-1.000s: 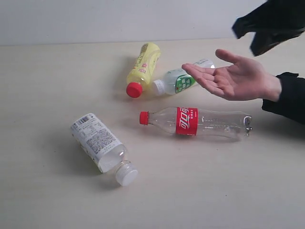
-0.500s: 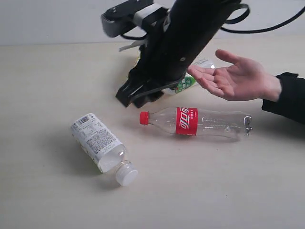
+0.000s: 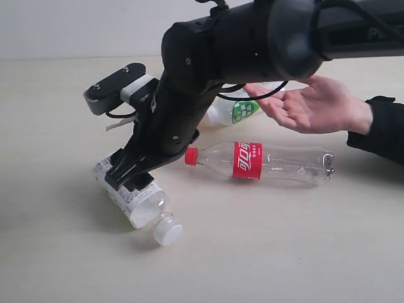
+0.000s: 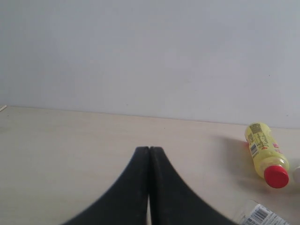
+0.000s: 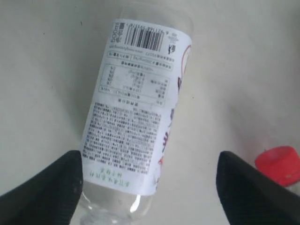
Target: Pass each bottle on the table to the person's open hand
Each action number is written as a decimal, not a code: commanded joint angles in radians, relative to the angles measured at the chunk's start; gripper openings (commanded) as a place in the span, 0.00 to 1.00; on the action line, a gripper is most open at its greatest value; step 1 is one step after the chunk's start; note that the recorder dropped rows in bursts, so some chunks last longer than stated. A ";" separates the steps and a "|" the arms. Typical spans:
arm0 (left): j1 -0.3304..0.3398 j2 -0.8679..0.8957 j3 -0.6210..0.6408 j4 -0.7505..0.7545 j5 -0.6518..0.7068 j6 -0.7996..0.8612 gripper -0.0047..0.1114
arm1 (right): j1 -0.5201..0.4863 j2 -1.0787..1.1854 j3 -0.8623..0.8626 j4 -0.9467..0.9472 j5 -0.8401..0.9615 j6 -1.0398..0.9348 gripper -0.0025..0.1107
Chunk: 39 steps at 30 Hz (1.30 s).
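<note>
The squat white-labelled bottle [image 3: 140,203] lies on its side at the front left of the table [image 3: 57,126]. My right gripper [image 3: 129,179] has reached across and hangs open right over it. In the right wrist view the bottle [image 5: 136,112] lies between the spread fingers [image 5: 51,187], nearer one of them, and touch is unclear. The slim red-labelled bottle [image 3: 259,161] lies mid-table and the green-labelled bottle [image 3: 238,108] behind it. The yellow bottle [image 4: 263,152] shows in the left wrist view only. My left gripper [image 4: 149,151] is shut and empty.
The person's open hand [image 3: 309,104] is held palm up at the right, above the table, its dark sleeve [image 3: 379,126] at the edge. My right arm [image 3: 208,76] spans the middle and hides the yellow bottle in the exterior view. A pale wall [image 3: 63,25] stands behind.
My right arm has swung from the upper right across the table and down to the left, ending over the white-labelled bottle. The bottles and the hand have stayed put.
</note>
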 commanded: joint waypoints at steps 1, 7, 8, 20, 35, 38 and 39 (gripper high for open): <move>0.001 -0.007 0.000 0.001 -0.003 0.001 0.04 | 0.004 0.052 -0.065 0.024 -0.019 0.006 0.69; 0.001 -0.007 0.000 0.001 -0.003 0.001 0.04 | 0.004 0.106 -0.111 0.024 -0.010 0.006 0.69; 0.001 -0.007 0.000 0.001 -0.003 0.001 0.04 | 0.004 0.113 -0.115 0.024 -0.008 0.006 0.69; 0.001 -0.007 0.000 0.001 -0.003 0.001 0.04 | 0.004 0.181 -0.115 0.043 -0.008 -0.003 0.69; 0.001 -0.007 0.000 0.001 -0.003 0.001 0.04 | 0.027 0.221 -0.115 0.043 0.004 -0.021 0.66; 0.001 -0.007 0.000 0.001 -0.003 0.001 0.04 | 0.027 0.221 -0.115 0.036 0.018 -0.003 0.48; 0.001 -0.007 0.000 0.001 -0.003 0.001 0.04 | 0.027 0.221 -0.115 0.028 0.028 -0.001 0.36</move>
